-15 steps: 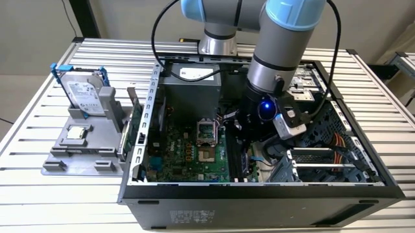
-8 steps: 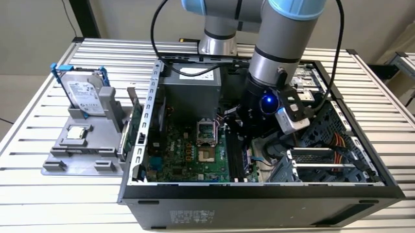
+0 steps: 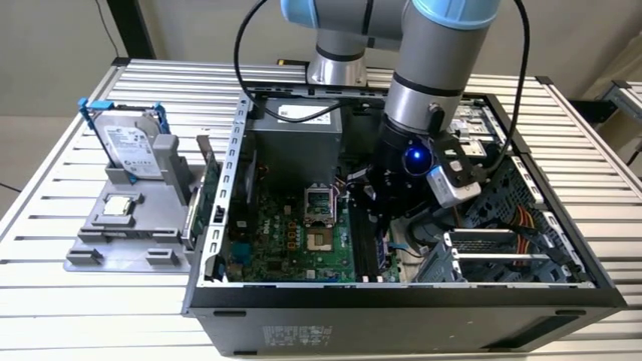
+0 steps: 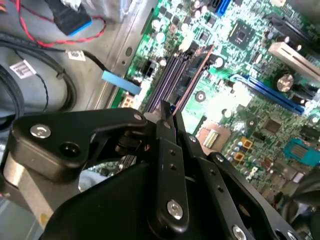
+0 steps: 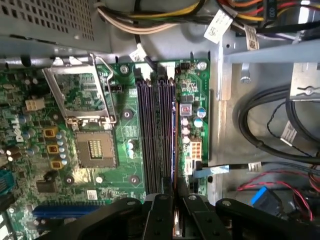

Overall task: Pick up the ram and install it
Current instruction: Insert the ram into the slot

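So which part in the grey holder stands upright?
The blue-framed silver hard drive stands on edge; the small square CPU chip lies flat.

Only the Dell logo on the motherboard can be read with confidence. In the exterior view, the white label on the hard drive, the sticker on the power supply and the pale sticker on the case front all carry print too fine to make out. In the first wrist view a white cable tag shows only blurred print, as does the paper tag in the second wrist view.
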Controlling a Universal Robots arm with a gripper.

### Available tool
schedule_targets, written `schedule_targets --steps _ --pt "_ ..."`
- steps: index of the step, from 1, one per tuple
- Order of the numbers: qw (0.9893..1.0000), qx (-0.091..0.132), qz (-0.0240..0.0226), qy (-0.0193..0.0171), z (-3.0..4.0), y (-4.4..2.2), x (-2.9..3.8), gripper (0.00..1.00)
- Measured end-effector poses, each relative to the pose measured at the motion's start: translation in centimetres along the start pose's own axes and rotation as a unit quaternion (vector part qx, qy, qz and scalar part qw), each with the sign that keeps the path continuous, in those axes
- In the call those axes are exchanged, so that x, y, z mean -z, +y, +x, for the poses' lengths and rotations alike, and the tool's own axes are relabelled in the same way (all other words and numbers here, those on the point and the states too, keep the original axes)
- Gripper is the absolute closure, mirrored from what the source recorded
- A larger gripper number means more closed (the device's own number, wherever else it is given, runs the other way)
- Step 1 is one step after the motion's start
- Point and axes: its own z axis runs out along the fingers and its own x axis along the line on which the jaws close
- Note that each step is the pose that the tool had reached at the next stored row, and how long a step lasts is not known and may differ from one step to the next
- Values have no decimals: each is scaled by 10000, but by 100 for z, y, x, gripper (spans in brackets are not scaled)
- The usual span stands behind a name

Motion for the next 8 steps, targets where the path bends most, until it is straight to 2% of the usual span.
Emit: schedule_targets --steps 2,8 --pt "10000 0 0 -1 -2 8 -30 100" --pt "10000 0 0 0 -1 8 -30 100"
